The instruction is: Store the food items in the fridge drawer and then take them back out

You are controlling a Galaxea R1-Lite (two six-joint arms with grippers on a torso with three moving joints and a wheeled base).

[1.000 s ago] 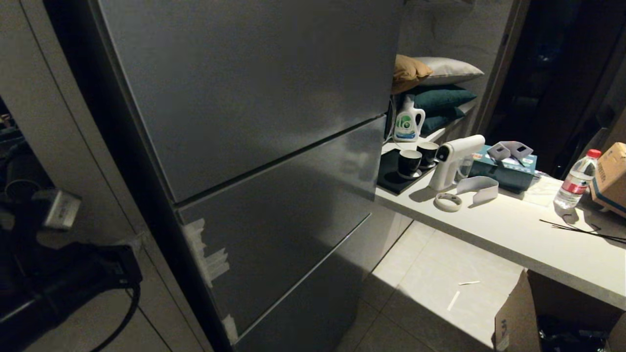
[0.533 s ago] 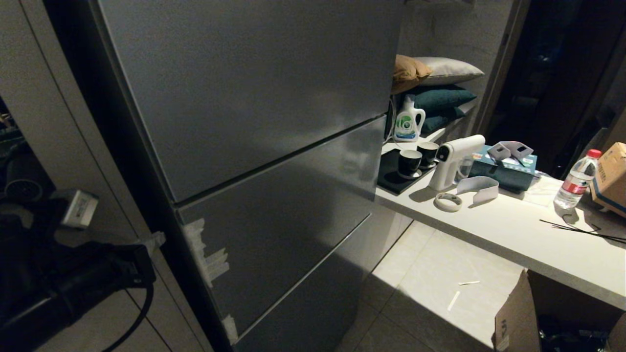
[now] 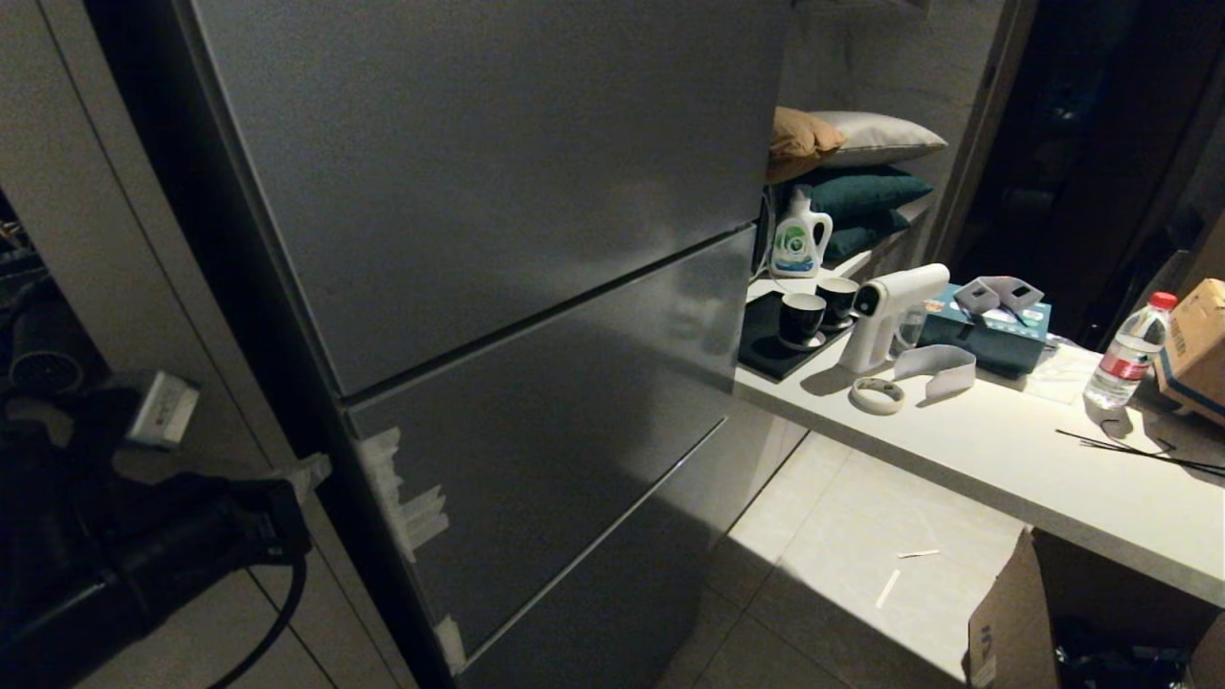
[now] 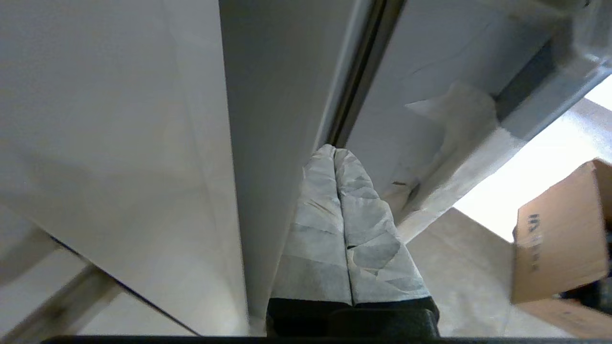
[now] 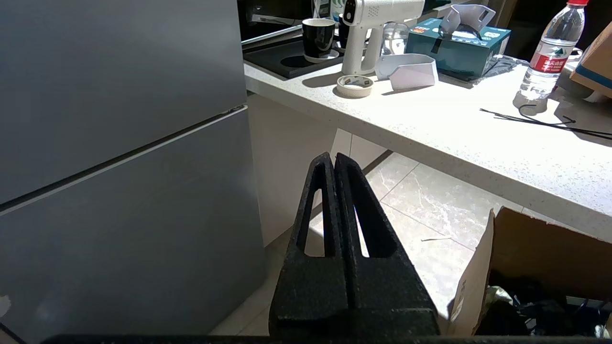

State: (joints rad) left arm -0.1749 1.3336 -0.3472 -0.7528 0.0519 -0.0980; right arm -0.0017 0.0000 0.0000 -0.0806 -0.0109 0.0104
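Fingers (image 4: 354, 229) of the left pincer (image 4: 334, 152), pressed together and holding nothing, point into the dark seam at the fridge panel's (image 3: 536, 450) edge, while the right pincer (image 5: 333, 156) hangs shut beside the worktop (image 5: 430, 124).

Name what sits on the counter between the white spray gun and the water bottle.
Head view: between spray gun and water bottle sit a teal box and curved white piece.

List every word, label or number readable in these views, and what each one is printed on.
Nothing can be read with certainty.
Water bottle: red label with white print, too small to read.
Detergent jug: green and white logo, letters blurred.
Cardboard box: dark printed marks on its side, not legible.
Teal box: small pale marks, unreadable.
Tag on the left arm: print too blurred.
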